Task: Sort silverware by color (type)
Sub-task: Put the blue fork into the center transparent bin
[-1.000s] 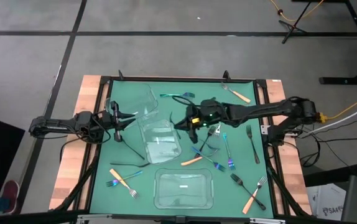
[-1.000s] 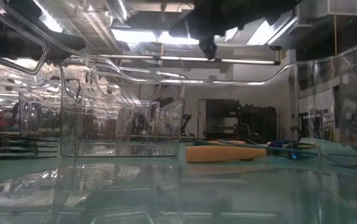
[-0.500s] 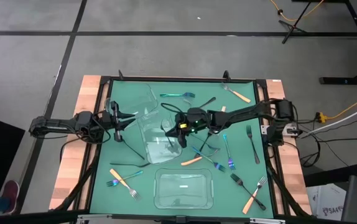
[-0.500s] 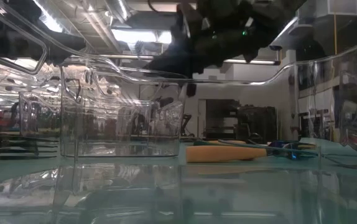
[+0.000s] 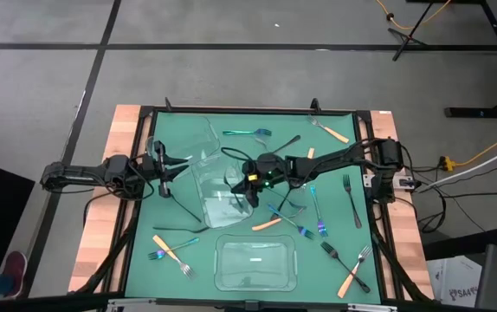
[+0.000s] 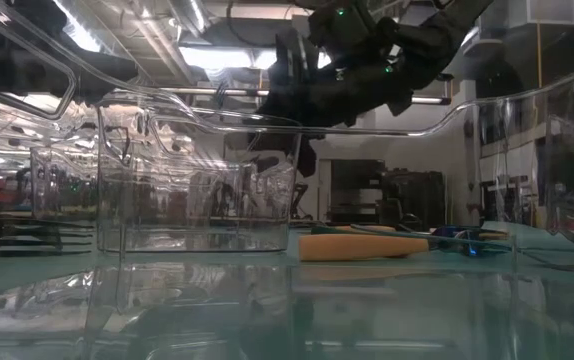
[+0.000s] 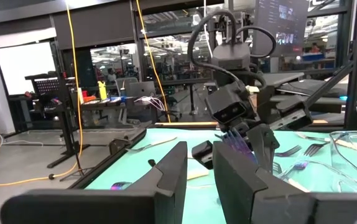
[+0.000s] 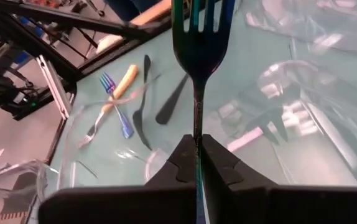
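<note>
Right gripper (image 8: 196,155) pinches iridescent fork (image 8: 198,37) — its handle hidden between fingers.

Looks like a robotics lab or workshop. Bare concrete floor (image 5: 231,78), exposed ceiling ducts and strip lights (image 6: 227,55), benches with monitors (image 7: 282,15), hanging orange cables (image 7: 73,93).

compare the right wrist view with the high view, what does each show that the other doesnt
Only the right wrist view shows the right pincer shut on the handle of an iridescent fork, tines pointing away from the camera.

Only the high view shows the whole green table, the left pincer waiting at the left side, the clear container at the near edge, and the orange-handled fork at lower right.

Both show the right arm's pincer over the middle clear container, with loose cutlery on the green surface.
</note>
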Available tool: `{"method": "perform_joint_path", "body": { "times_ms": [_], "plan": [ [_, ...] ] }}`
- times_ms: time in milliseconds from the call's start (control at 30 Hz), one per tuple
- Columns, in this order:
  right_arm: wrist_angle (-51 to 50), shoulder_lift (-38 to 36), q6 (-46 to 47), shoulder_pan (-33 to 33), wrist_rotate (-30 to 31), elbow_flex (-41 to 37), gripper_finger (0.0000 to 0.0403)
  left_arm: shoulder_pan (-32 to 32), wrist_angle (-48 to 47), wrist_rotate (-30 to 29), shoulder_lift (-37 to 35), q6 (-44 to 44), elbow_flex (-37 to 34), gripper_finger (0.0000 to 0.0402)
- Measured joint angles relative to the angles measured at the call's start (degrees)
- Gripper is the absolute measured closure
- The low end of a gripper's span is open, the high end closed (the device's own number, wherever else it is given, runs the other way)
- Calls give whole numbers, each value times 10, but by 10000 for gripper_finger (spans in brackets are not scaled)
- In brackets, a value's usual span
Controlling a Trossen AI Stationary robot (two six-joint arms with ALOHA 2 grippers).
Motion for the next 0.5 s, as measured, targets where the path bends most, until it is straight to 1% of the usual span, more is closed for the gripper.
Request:
{"method": "perform_joint_path", "body": {
  "times_ms": [200, 500],
  "plan": [
    [-39, 0, 6, 0, 0, 0, 403, 0, 0, 0, 0, 0, 0, 331],
    [-40, 0, 7, 0, 12, 0, 402, 0, 0, 0, 0, 0, 0, 331]
  ]
}}
